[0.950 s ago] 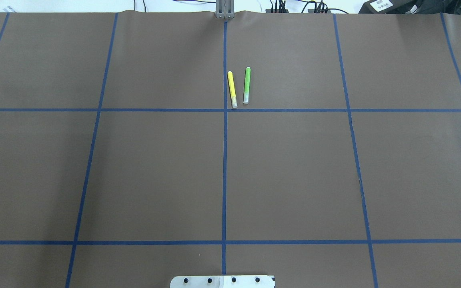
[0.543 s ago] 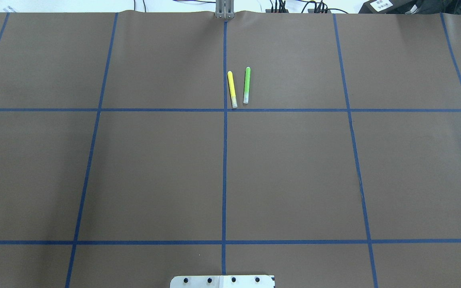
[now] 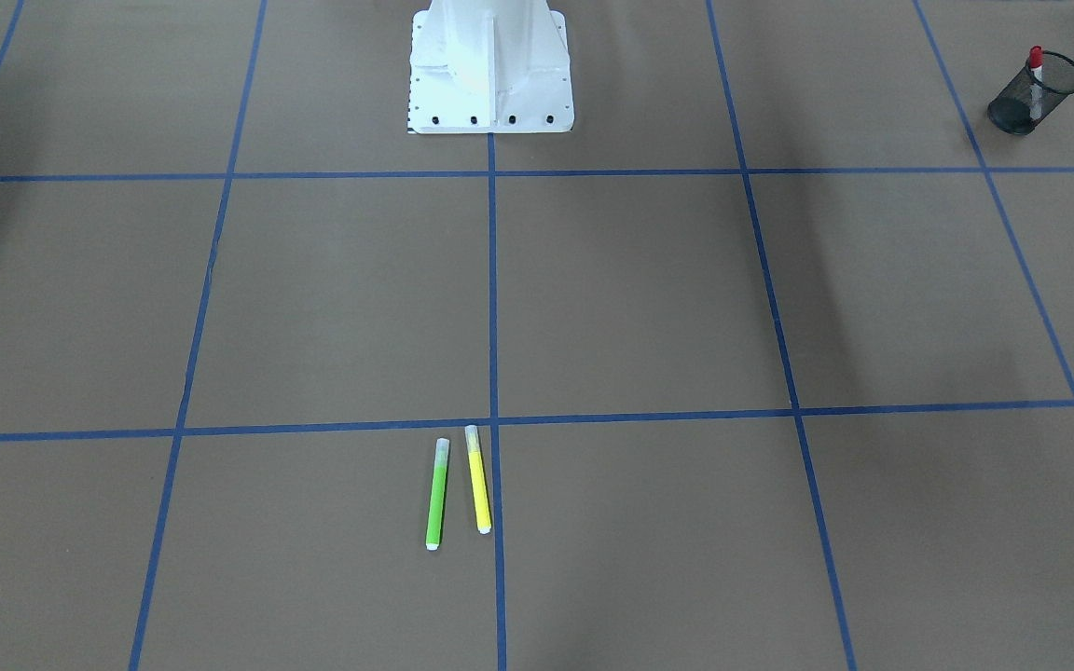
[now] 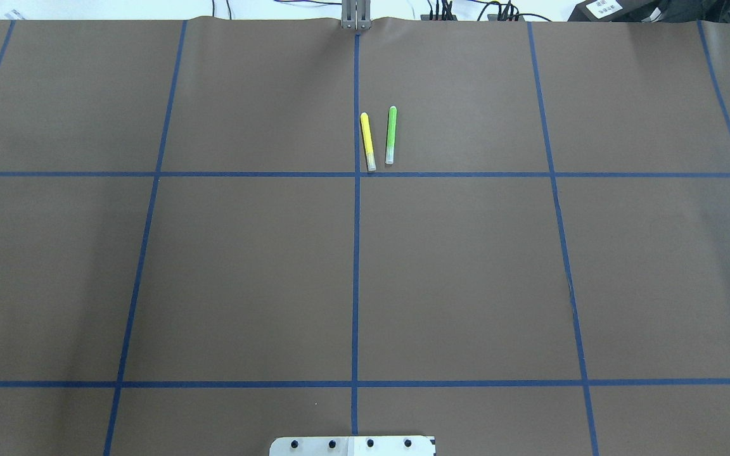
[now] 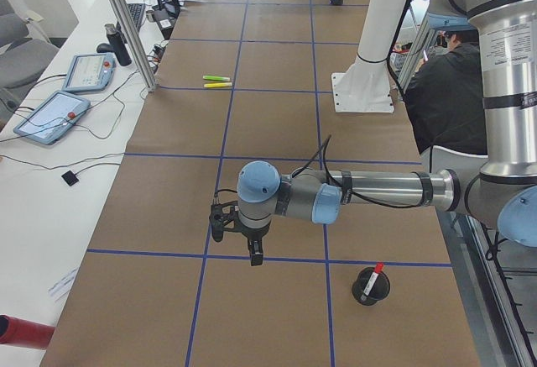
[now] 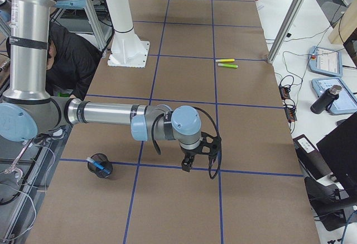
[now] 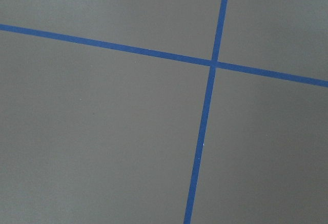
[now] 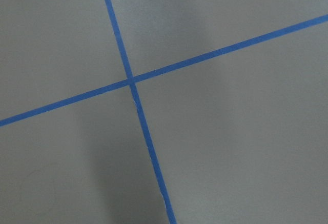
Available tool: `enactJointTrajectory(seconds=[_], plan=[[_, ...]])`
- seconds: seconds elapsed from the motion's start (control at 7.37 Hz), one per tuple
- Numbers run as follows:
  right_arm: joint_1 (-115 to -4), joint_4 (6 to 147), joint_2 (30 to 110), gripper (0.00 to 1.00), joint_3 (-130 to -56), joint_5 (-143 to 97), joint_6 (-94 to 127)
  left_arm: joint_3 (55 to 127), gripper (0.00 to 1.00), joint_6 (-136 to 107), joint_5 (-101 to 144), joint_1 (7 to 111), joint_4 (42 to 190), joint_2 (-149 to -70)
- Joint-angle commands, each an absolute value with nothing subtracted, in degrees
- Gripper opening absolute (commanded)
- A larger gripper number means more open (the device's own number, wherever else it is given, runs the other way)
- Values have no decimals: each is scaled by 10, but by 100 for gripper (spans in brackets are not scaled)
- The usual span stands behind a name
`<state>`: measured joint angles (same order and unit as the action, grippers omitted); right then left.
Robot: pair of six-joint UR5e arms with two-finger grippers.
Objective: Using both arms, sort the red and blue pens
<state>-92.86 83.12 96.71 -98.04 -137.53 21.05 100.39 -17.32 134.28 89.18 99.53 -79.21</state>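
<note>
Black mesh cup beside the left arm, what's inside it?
The black mesh cup holds a red-capped marker, leaning, cap above the rim. Its lower end is hidden by the mesh; anything else inside cannot be seen.

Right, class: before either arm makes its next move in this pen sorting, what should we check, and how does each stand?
1. The red marker is inside the left-side cup: ok.
2. The blue pen is inside the right-side cup: ok.
3. Only the green highlighter and yellow highlighter lie loose: ok.
4. The left gripper is open and empty: ok.
5. The right gripper is open and empty: ok.
</note>
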Motion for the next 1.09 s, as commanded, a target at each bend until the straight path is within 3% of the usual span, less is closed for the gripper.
enactJointTrajectory(seconds=[0.0,0.95], plan=[[-903,831,945,100,-977,-1377,224,1008,100,-178,1344,890,994,-795],[-881,899,885,100,-951,-1379,215,1013,100,-178,1344,889,993,-795]])
